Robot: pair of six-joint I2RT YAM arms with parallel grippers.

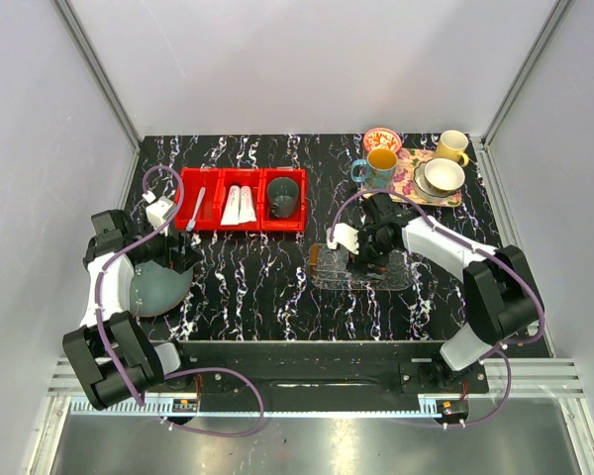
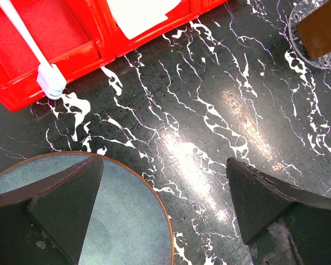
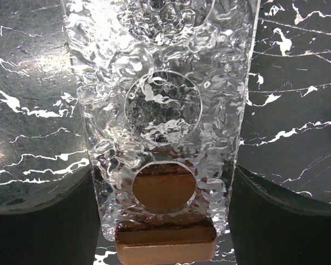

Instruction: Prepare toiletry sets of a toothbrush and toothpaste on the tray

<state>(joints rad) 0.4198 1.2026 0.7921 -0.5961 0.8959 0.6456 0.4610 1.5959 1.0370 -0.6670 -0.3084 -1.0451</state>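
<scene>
The pale toothbrush (image 1: 196,210) lies in the left compartment of the red bins (image 1: 210,224); its head shows in the left wrist view (image 2: 49,78). Two white toothpaste tubes (image 1: 240,205) lie in the middle compartment. The clear tray (image 1: 398,276) with orange-brown ends lies right of centre, with nothing on it. My right gripper (image 1: 366,261) is down over it and closed on it. In the right wrist view its fingers (image 3: 44,221) hold the tray (image 3: 163,110) by both long sides, at the brown end (image 3: 165,244). My left gripper (image 2: 165,204) is open and empty above a plate's edge.
A grey-blue plate (image 1: 150,289) lies by the left arm and shows in the left wrist view (image 2: 127,221). A green mug (image 1: 283,196) sits in the bins' right compartment. A floral tray (image 1: 408,178) with mugs stands at the back right.
</scene>
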